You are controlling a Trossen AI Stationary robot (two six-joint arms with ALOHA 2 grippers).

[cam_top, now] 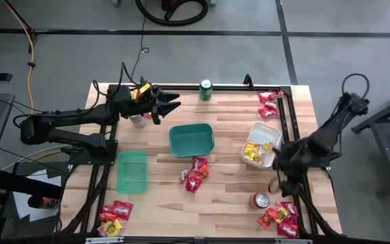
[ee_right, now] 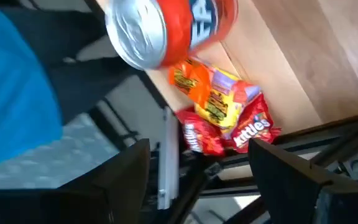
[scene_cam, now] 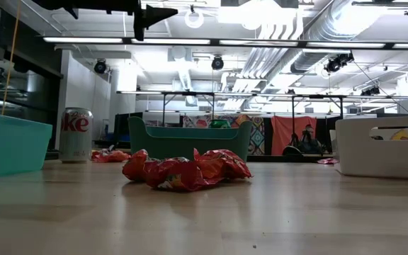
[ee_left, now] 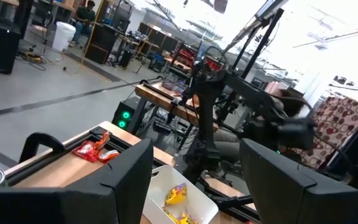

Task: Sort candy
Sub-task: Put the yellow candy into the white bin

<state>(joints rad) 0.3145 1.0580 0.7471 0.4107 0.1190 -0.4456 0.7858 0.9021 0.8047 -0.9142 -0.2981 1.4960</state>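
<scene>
From above, the wooden counter [cam_top: 229, 156] carries candy [cam_top: 196, 173] in several heaps: a red pile near the middle just below the teal bin [cam_top: 191, 139], more at the near-left corner, at the near-right corner and at the far-right edge. A green bin [cam_top: 132, 171] lies to the left, and a white bin [cam_top: 259, 144] on the right holds yellow packets. A green can [cam_top: 206, 89] stands at the far edge; a red can [cam_top: 261, 200] stands near the right-hand candy. The left gripper [cam_top: 175, 103] hangs over the far-left part of the counter, its fingers spread wide and empty. The right gripper [cam_top: 276, 183] hovers to the right of the red can.

At counter height, the central red candy heap lies before the teal bin, with a silver-red can [scene_cam: 76, 134] to the left.

Through the left wrist, the wide-spread fingers [ee_left: 120, 180] frame the white bin with yellow candy.

Through the right wrist, the fingers [ee_right: 132, 177] stand wide apart, holding nothing, above red, orange and yellow packets beside the red can.
</scene>
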